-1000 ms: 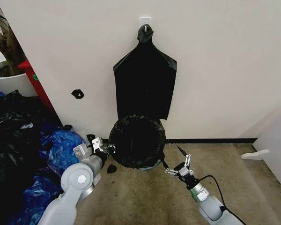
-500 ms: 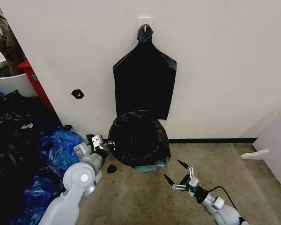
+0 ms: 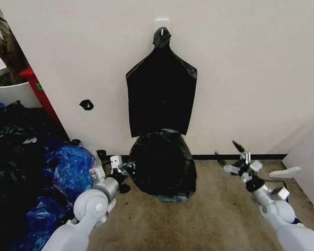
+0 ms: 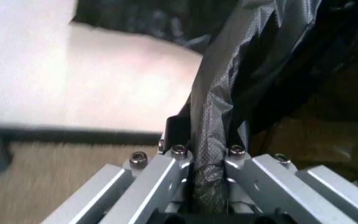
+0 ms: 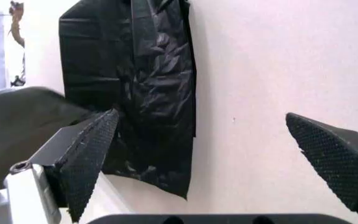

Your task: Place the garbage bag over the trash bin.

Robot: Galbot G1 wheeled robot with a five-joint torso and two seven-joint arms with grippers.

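Note:
The garbage bag (image 3: 162,164) is a glossy black mound against the wall, draped over the trash bin, of which a pale greenish strip of base (image 3: 172,198) shows at the floor. My left gripper (image 3: 126,168) sits at the bag's left side, shut on a fold of the crinkled plastic (image 4: 211,140), which runs up between its fingers. My right gripper (image 3: 231,151) hovers open to the right of the bag, apart from it. In the right wrist view its textured fingertips (image 5: 87,158) stand wide apart with nothing between them.
A flat black bag (image 3: 161,94) hangs from a wall hook above the bin. A heap of black and blue bags (image 3: 26,162) fills the left floor, with a white plant pot (image 3: 10,93) behind. White furniture (image 3: 310,157) stands at right. Carpet between is open.
My right gripper has moved away from the bin's lower right and swung up and to the right. The bag-covered bin has shifted slightly right, and its open mouth still faces me.

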